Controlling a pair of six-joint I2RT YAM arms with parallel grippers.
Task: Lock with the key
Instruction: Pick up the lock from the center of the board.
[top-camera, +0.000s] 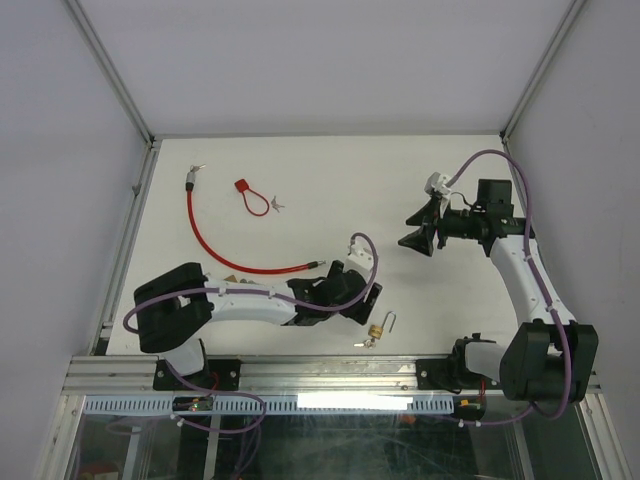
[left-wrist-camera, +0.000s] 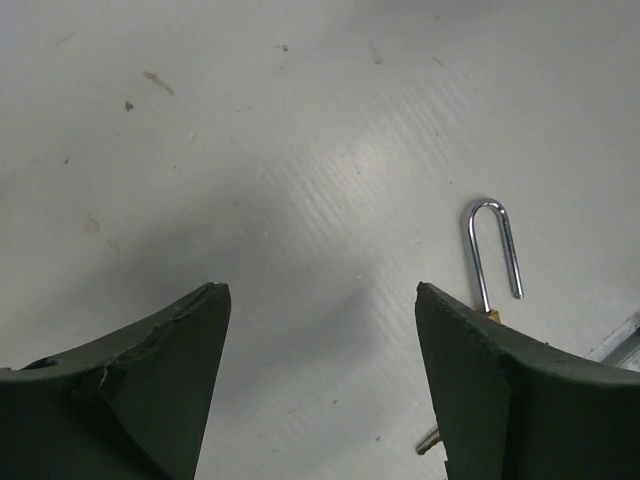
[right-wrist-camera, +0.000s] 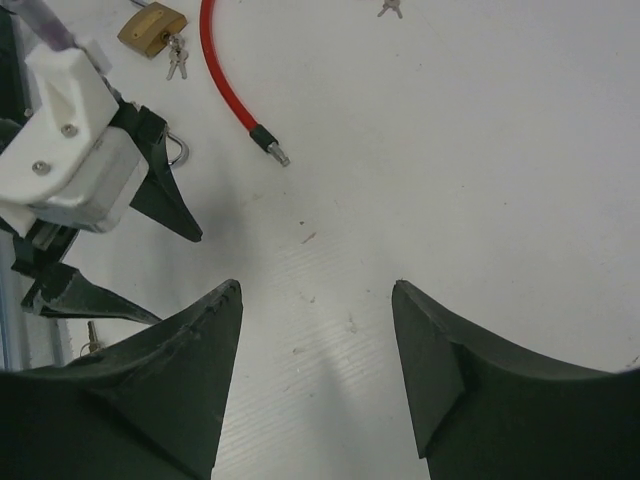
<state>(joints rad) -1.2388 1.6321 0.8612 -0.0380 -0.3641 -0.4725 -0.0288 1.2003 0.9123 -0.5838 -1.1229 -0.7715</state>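
Note:
A small brass padlock (top-camera: 379, 327) lies near the table's front edge with its silver shackle (left-wrist-camera: 492, 250) swung open. Its key (top-camera: 366, 343) sticks out of the lock body toward the front; in the left wrist view the key (left-wrist-camera: 430, 440) peeks out beside the right finger. My left gripper (top-camera: 352, 298) hovers just left of the padlock, open, with only bare table between its fingers (left-wrist-camera: 320, 300). The padlock sits outside the right fingertip, mostly hidden by it. My right gripper (top-camera: 420, 237) hangs open over mid-table with nothing in it (right-wrist-camera: 315, 290).
A red cable (top-camera: 213, 240) curves across the left half of the table, its metal end (right-wrist-camera: 270, 145) near the left arm. A second brass padlock (right-wrist-camera: 150, 28) with keys lies by it. A red tag with keys (top-camera: 252, 195) lies farther back. A metal rail (top-camera: 330, 372) runs along the front edge.

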